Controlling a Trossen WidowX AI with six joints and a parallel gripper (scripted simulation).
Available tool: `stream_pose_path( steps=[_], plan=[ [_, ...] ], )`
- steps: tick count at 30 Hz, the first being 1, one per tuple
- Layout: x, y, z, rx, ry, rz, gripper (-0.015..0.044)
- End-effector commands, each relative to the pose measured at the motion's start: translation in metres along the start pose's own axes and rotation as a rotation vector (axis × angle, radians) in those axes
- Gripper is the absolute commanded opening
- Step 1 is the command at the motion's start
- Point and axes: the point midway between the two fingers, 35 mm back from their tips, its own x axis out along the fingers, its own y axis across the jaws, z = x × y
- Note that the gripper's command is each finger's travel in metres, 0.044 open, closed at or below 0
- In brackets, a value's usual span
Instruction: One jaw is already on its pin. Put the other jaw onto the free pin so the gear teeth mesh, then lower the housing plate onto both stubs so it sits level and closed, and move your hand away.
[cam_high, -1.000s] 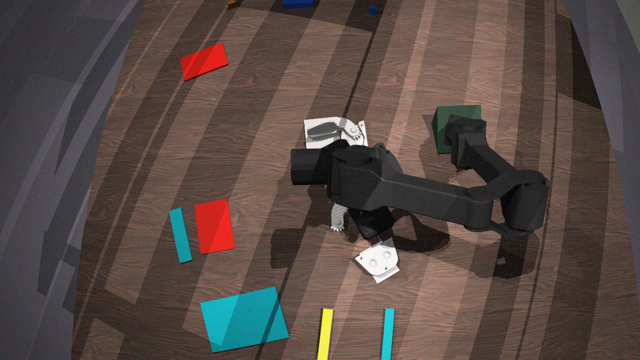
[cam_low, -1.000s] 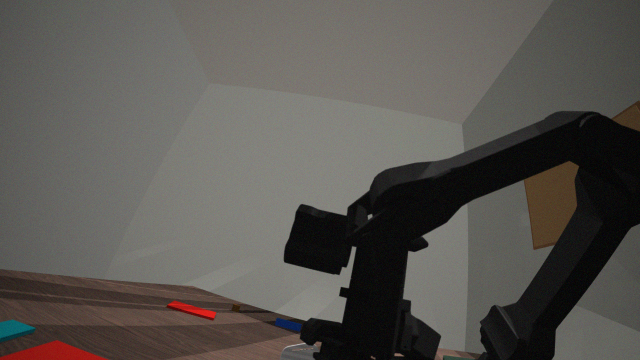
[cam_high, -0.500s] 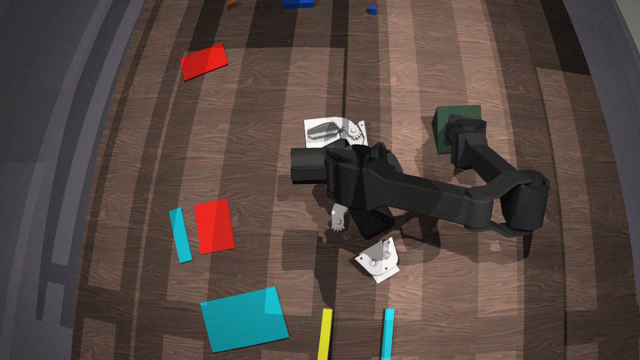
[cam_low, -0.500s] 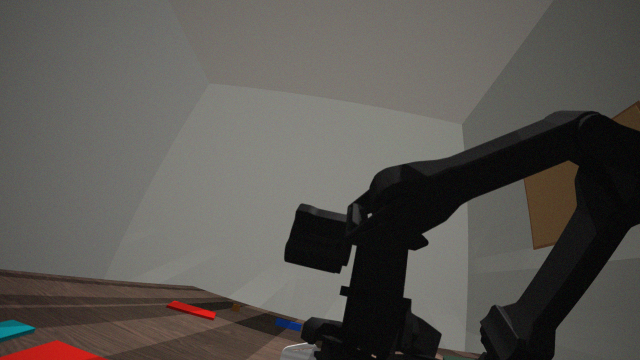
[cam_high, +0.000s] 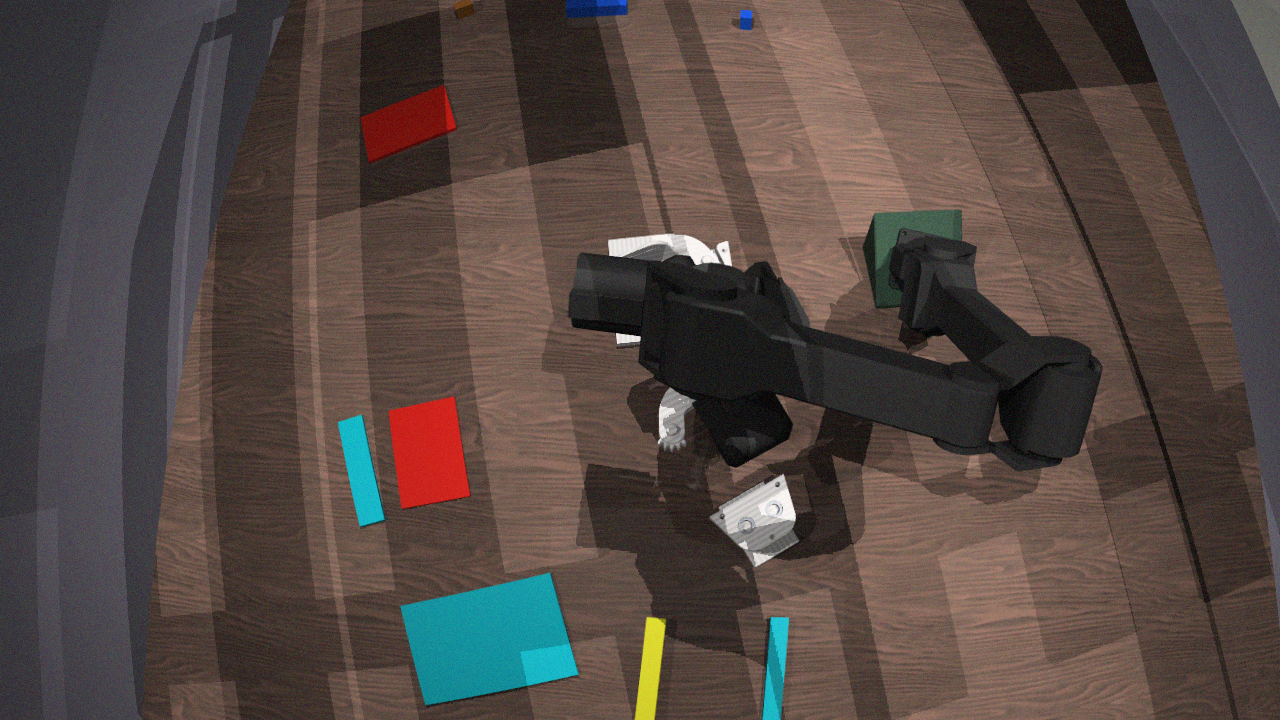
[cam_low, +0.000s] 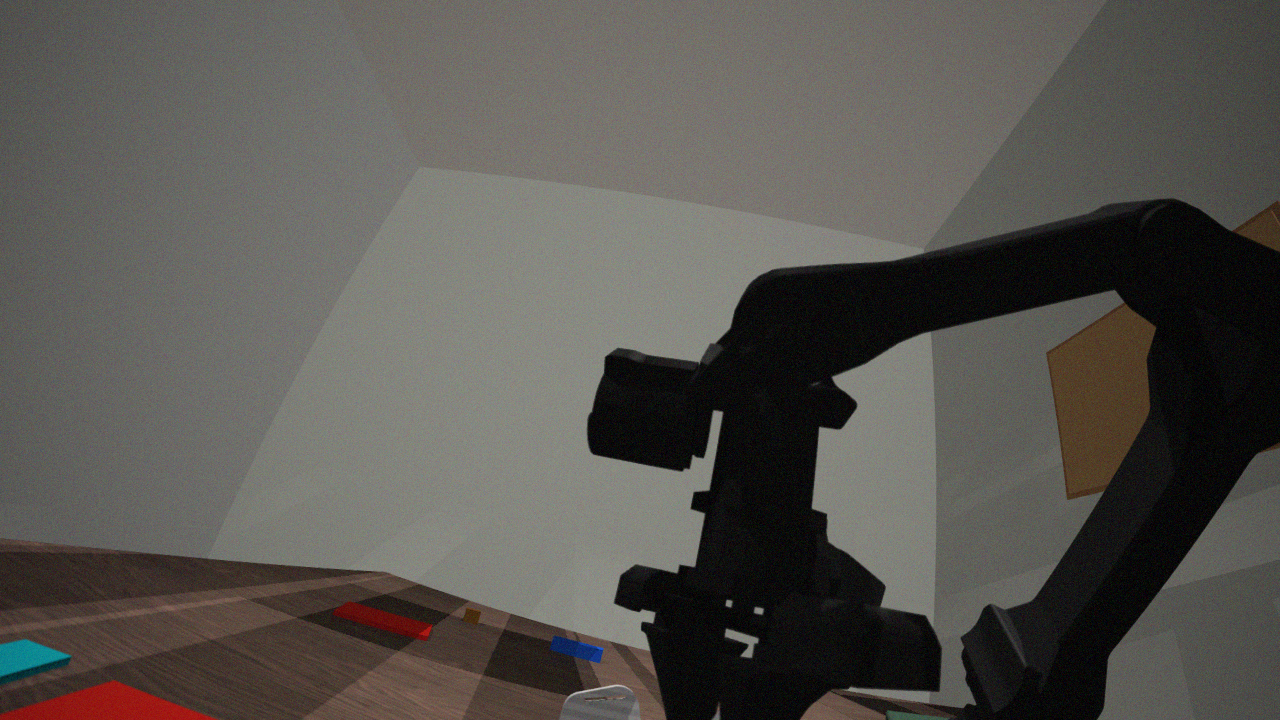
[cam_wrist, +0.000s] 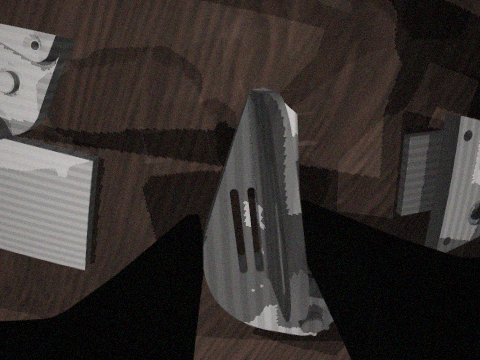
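Note:
My gripper (cam_wrist: 247, 219) is shut on the loose white jaw (cam_wrist: 222, 250) (cam_high: 669, 420), a finger on each side of it; the jaw's two dark slots and its toothed end show. In the top view the arm hides the fingertips. The white base (cam_high: 626, 246) (cam_wrist: 45, 210) is partly under the arm's outline; a round pin (cam_wrist: 7, 82) shows at the left edge of the wrist view. The jaw on the base is mostly hidden. The housing plate (cam_high: 768, 530) (cam_wrist: 462, 185) lies apart from the base, near the loose jaw, with two round holes in it.
Red flat blocks (cam_high: 429, 452) (cam_high: 407, 125), a narrow cyan block (cam_high: 360, 470) and a wide cyan block (cam_high: 474, 635) lie at the left. A yellow bar (cam_high: 650, 667) and a cyan bar (cam_high: 776, 667) lie at the bottom. A green block (cam_high: 935, 228) is beside the arm's base.

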Motion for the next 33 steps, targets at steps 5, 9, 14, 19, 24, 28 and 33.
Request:
stream_pose_path(
  steps=[5,9,14,19,24,28,33],
  plan=[
    [-0.025,0.0,0.001,-0.002,-0.001,0.001,0.0134],
    [-0.032,-0.001,0.002,-0.002,0.0,-0.001,0.0134],
    [-0.033,0.003,0.004,-0.073,0.0,0.001,0.0134],
    [-0.033,0.012,0.008,-0.215,-0.002,0.007,0.0134],
    [-0.033,0.021,0.012,-0.357,-0.004,0.011,0.0134],
    [-0.034,0.028,0.015,-0.471,-0.007,0.014,0.0134],
    [-0.034,0.037,0.02,-0.613,-0.01,0.017,0.0134]
  ],
)
